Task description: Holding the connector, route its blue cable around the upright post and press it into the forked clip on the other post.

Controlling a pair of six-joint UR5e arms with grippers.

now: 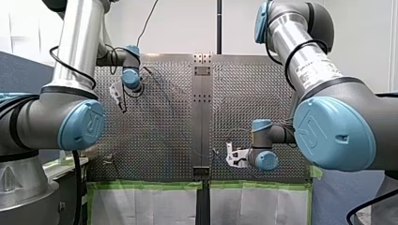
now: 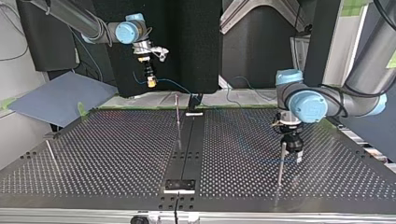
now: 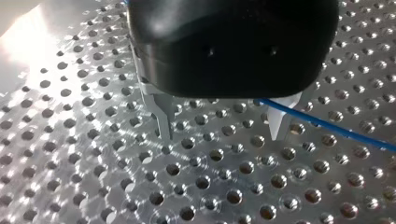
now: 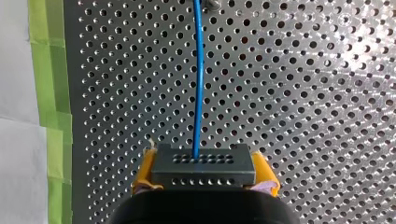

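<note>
My right gripper [image 4: 204, 184] is shut on a dark grey connector [image 4: 203, 167], yellow pads at both of its ends. The blue cable [image 4: 199, 84] runs straight ahead from the connector over the perforated plate. At the top view's left this gripper [image 2: 151, 82] hangs high over the table's far edge, and the cable [image 2: 170, 83] trails toward the middle. My left gripper [image 3: 222, 126] stands open just above the plate, nothing between its metal fingers [image 3: 164, 119]. The cable [image 3: 336, 131] crosses beside one fingertip. In the top view my left gripper [image 2: 292, 150] sits right by an upright post [image 2: 281, 165].
A thin post [image 2: 177, 114] stands by the dark centre rail [image 2: 187, 144], and another short post [image 2: 50, 154] rises at the top view's left. Green tape [image 4: 46, 116] marks the table edge beside my right gripper. A blue-grey panel [image 2: 60, 98] leans beyond the far left corner.
</note>
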